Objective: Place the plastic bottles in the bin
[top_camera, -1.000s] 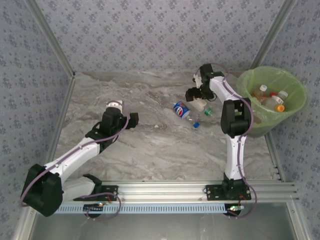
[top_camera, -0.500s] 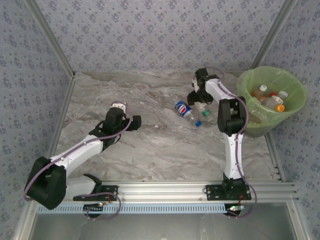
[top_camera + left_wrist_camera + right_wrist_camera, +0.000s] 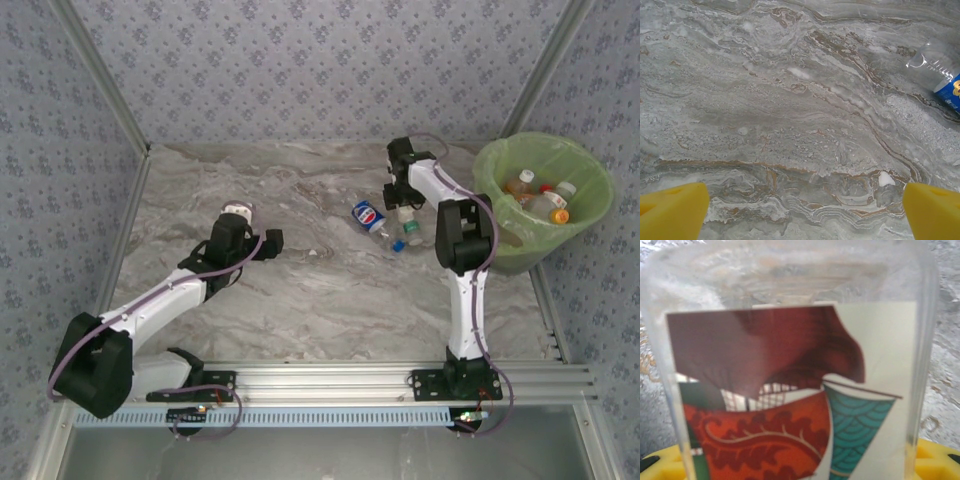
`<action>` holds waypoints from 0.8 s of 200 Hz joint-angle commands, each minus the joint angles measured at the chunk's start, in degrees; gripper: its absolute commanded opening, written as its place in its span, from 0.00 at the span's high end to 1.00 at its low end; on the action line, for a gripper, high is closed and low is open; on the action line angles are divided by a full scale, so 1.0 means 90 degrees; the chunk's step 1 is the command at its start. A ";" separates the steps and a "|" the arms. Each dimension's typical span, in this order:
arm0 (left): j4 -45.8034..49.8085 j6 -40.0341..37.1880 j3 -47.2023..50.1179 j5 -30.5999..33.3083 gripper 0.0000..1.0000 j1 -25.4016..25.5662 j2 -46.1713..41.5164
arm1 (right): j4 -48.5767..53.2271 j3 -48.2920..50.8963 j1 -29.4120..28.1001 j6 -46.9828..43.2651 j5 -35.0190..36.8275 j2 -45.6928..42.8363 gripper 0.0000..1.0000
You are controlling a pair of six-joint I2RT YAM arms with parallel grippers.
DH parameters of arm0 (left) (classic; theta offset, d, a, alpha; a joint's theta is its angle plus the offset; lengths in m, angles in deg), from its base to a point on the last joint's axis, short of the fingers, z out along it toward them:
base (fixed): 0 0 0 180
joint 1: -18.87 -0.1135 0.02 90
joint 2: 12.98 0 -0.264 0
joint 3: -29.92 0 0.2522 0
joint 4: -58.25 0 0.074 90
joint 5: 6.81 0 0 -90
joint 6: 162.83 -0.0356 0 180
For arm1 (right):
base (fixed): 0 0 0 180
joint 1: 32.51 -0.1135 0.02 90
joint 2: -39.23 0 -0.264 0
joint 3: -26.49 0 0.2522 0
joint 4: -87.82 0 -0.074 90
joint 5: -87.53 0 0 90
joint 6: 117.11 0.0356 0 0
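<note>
My left end effector (image 3: 801, 215) hangs wide open above the tabletop (image 3: 790, 100), where a blue-labelled bottle (image 3: 946, 75) lies further off. My right end effector (image 3: 399, 197) straddles a clear bottle (image 3: 790, 405) with a red and teal label; I cannot tell whether the pads (image 3: 935, 460) grip it. Other bottles (image 3: 540, 200) lie in the green-lined bin (image 3: 595, 215).

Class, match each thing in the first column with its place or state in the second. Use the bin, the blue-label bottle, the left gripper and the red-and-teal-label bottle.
Column one:
1. bin
2. blue-label bottle
3. left gripper
4. red-and-teal-label bottle

Column two:
a. wide open above bare table
b. between the fingers of the right gripper
c. at the far right, with bottles inside
d. lying on the table, outside both grippers

Pairs: 1-c, 2-d, 3-a, 4-b
</note>
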 commanded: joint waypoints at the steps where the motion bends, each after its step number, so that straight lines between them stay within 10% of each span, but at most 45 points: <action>1: -0.0039 0.0045 -0.0124 0.0030 0.01 -0.0025 -0.0082 | -0.0201 0.0179 -0.0076 0.0076 0.0326 -0.0682 0.51; 106: -0.0019 0.0104 -0.0160 -0.0045 0.01 -0.0025 -0.0239 | -0.1332 0.1541 -0.0223 -0.0107 0.0353 -0.2886 0.99; 160: -0.0002 0.0239 -0.0230 -0.0209 0.01 -0.0023 -0.0479 | -0.1696 0.1999 -0.0235 -0.0174 0.0107 -0.3964 1.00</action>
